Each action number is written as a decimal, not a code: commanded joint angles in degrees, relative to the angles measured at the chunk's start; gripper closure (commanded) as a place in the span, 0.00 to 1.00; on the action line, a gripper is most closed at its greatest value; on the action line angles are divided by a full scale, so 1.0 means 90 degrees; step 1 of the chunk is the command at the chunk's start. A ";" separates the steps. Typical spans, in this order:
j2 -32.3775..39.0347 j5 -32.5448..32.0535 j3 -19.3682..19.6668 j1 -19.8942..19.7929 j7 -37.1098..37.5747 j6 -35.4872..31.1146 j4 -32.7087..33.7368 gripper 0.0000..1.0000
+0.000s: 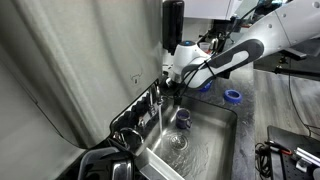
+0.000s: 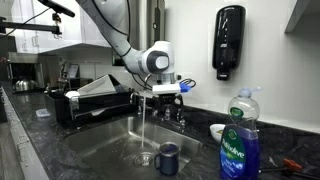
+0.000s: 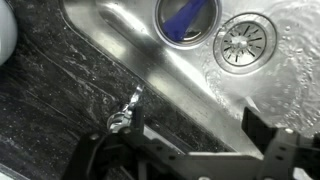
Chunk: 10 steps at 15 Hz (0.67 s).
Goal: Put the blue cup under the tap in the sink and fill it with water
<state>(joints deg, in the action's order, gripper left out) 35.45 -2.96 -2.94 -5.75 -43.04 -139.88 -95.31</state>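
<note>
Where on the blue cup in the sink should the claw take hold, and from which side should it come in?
Come straight down from above and pinch the rim of the blue cup, one jaw inside and one outside. It stands upright in the sink beside the drain with its mouth open upward. The basin walls would likely crowd a sideways approach.

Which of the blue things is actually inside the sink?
The small dark blue cup, upright beside the drain. The blue tape ring and the bottle of blue liquid are both on the counter.
</note>
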 commanded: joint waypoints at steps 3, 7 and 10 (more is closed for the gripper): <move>0.0046 -0.0557 0.0118 0.0006 0.0085 -0.0513 -0.0132 0.00; 0.0039 -0.0796 0.0170 0.0009 0.0117 -0.0655 -0.0182 0.00; 0.0035 -0.0915 0.0194 0.0011 0.0127 -0.0732 -0.0215 0.00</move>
<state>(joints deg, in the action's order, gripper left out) 35.46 -9.08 -2.00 -5.75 -42.94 -144.07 -96.60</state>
